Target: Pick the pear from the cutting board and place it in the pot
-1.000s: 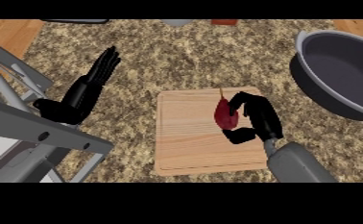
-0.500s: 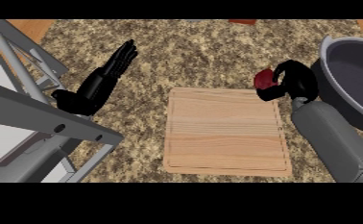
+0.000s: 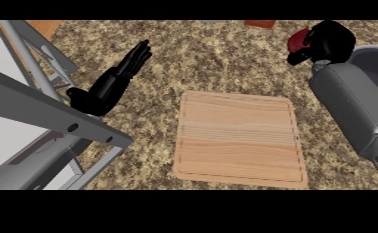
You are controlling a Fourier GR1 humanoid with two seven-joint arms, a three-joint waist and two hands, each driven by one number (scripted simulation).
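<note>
The dark-red pear [image 3: 298, 40] is held clamped in the right robot hand [image 3: 328, 42], clear of the pale wooden cutting board [image 3: 240, 137]; transport to the pot is judged next.

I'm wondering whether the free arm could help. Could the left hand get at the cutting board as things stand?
Probably yes. The left hand rests open, fingers up, just left of the cutting board, with only bare counter between them. The board's top is bare, since the right hand holds the pear away at upper right.
</note>
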